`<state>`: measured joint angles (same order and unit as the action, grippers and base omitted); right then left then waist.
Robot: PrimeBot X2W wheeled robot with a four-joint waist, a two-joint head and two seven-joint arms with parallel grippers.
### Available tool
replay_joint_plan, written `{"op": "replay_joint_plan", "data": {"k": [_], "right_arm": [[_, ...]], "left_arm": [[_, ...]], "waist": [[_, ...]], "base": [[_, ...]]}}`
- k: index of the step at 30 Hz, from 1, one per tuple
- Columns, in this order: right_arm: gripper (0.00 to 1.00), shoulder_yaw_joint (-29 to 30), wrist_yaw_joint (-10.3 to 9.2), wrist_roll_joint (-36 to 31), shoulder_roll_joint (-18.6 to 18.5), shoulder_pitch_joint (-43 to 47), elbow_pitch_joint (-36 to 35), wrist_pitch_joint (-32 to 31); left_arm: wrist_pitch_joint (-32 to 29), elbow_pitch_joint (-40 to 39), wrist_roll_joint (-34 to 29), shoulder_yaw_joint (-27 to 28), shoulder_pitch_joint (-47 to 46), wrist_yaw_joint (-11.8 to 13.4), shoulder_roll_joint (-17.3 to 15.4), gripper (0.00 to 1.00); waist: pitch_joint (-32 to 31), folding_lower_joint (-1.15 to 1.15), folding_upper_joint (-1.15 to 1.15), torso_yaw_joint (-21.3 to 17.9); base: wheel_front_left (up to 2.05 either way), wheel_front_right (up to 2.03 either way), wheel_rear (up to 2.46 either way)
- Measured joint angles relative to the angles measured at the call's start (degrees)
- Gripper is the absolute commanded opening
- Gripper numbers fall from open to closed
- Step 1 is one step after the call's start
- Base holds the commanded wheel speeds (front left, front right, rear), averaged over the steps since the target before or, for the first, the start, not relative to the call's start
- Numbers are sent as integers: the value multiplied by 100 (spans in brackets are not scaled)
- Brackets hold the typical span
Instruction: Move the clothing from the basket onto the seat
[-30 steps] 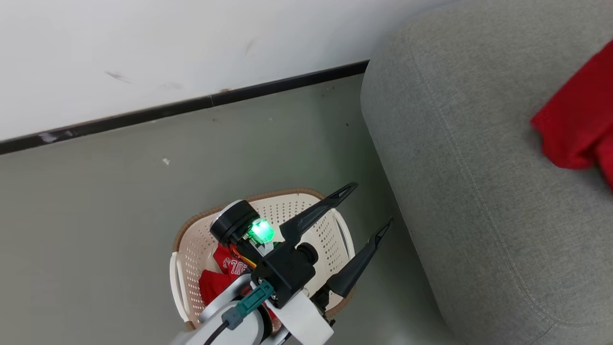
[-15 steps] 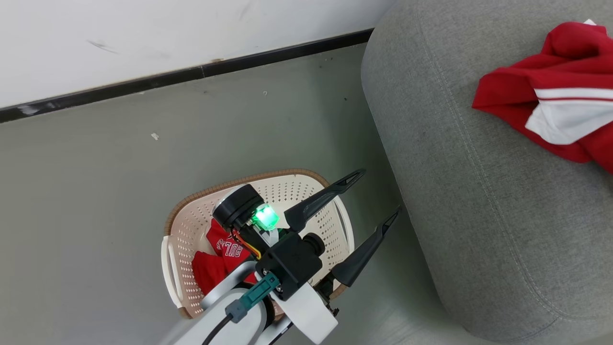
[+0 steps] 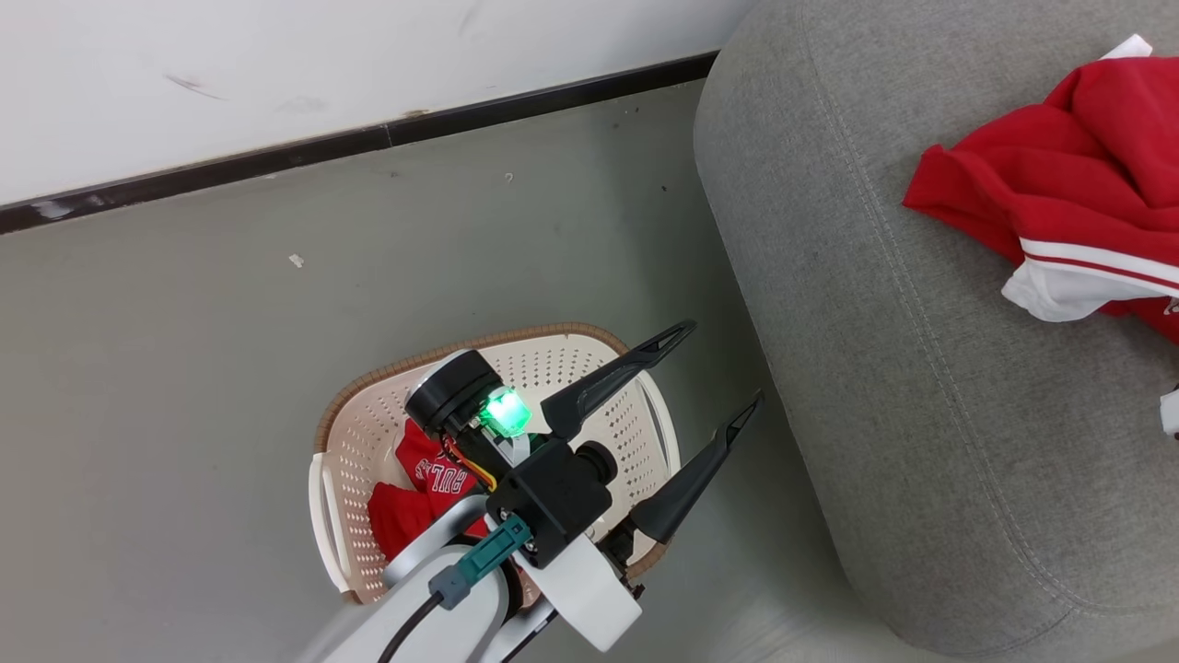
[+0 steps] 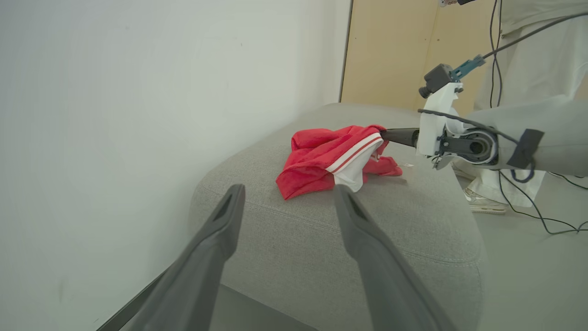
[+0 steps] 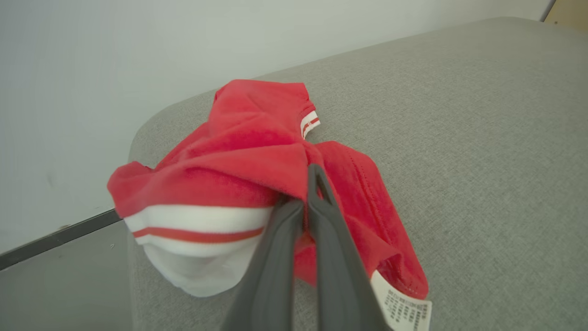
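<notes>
Right, I'd call this about half done. One garment (image 5: 239, 156) lies crumpled on the seat (image 3: 875, 387), towards the corner nearest the wall. My right gripper (image 5: 307, 193) has its fingers pressed together on a fold of it, so the cloth is down but not yet let go. The other garment (image 3: 410, 502) lies bunched in the basket (image 3: 516, 333), which stands on the floor near the seat. My left gripper (image 3: 725, 361) hangs over the basket's seat-side edge, fingers spread wide with nothing between them. As I judge it, what's left is to release the first piece, then reach down for the second and carry it across.

Some things I can't make out. From the head view my left arm covers the middle and near side of the basket, so I can't tell whether anything more lies under there. The white lettering on the basket piece is partly covered too. The seat garment runs off the head view's right edge. Its label shows in the right wrist view, but the print is too small to read. In the left wrist view a person's legs stand beyond the seat, cut off above.
</notes>
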<state>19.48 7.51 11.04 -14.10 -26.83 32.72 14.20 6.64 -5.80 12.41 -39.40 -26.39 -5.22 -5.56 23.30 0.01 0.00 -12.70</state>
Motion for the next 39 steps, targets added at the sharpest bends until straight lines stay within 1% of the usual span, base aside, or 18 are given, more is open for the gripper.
{"op": "replay_joint_plan", "data": {"k": [1,5,6,7,8,15,21,27,32,34,39], "right_arm": [[14,15,0,-5,13,20,-34,0],[39,44,0,-5,88,102,-126,0],[49,37,0,-13,121,131,-169,0],[83,26,1,-34,153,196,-255,1],[100,14,0,-53,180,240,-287,0],[100,-10,0,-57,366,764,-693,1],[100,-36,0,-170,545,1215,-1205,1],[100,-187,0,-348,643,1582,-1834,2],[100,-212,0,-361,689,1842,-2264,2],[100,-307,0,-364,695,1835,-2402,10],[100,-748,0,-489,722,1807,-2693,20]], "left_arm": [[1,13,1,0,-1,-1,0,100],[8,90,10,-3,-2,-1,-2,100],[9,104,11,-3,-2,-2,-4,100],[9,123,12,-2,-2,-2,-8,100],[9,141,19,0,-2,-2,-14,100],[12,277,70,41,1,-2,-52,100],[53,350,170,131,9,-2,-118,100],[110,428,222,202,112,-2,-192,100],[210,478,270,381,213,42,-243,100],[252,513,287,434,281,63,-261,100],[377,631,332,615,475,220,-337,100]], "waist": [[-7,0,0,-2],[-39,0,0,-13],[-47,0,0,-17],[-56,0,0,-20],[-65,0,0,-25],[-136,0,0,-78],[-215,0,0,-175],[-317,0,0,-302],[-434,0,0,-410],[-486,0,0,-439],[-626,0,0,-459]], "base": [[0,0,0],[0,0,0],[0,0,0],[0,0,0],[0,0,0],[0,0,0],[0,0,0],[0,0,0],[0,0,0],[0,0,0],[0,0,0]]}}
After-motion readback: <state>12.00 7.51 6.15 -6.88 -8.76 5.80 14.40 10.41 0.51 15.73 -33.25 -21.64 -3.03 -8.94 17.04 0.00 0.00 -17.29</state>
